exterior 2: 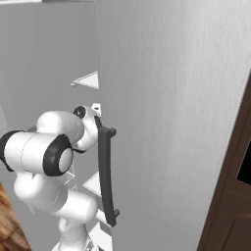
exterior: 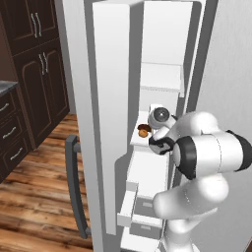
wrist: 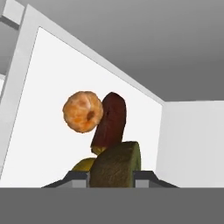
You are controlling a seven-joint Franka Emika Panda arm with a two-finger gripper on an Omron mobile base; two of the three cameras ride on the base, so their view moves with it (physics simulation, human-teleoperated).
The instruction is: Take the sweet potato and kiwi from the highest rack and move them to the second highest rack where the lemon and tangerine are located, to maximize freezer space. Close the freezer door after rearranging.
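In the hand view my gripper (wrist: pixel 111 177) is shut on the kiwi (wrist: pixel 117 162), a brown-green fruit filling the gap between the two fingertips. Just beyond it the dark reddish sweet potato (wrist: pixel 111 120) lies on the white rack (wrist: pixel 43 113), touching the orange tangerine (wrist: pixel 83 111) on its left. The yellow lemon (wrist: pixel 85 165) peeks out from behind the kiwi's left side. In the left base view the gripper (exterior: pixel 153 141) reaches into the freezer (exterior: pixel 165 74) at the shelf holding the tangerine (exterior: pixel 143 133) and sweet potato (exterior: pixel 142 127). The freezer door (exterior: pixel 106 113) stands open.
The door's dark bar handle (exterior: pixel 74 189) hangs at the lower left. White drawers (exterior: pixel 142 197) sit below the shelf, one pulled out. Dark wooden cabinets (exterior: pixel 34 74) stand at the left. A grey panel (exterior 2: pixel 171 122) with a dark handle (exterior 2: pixel 105 171) stands close to my arm's right.
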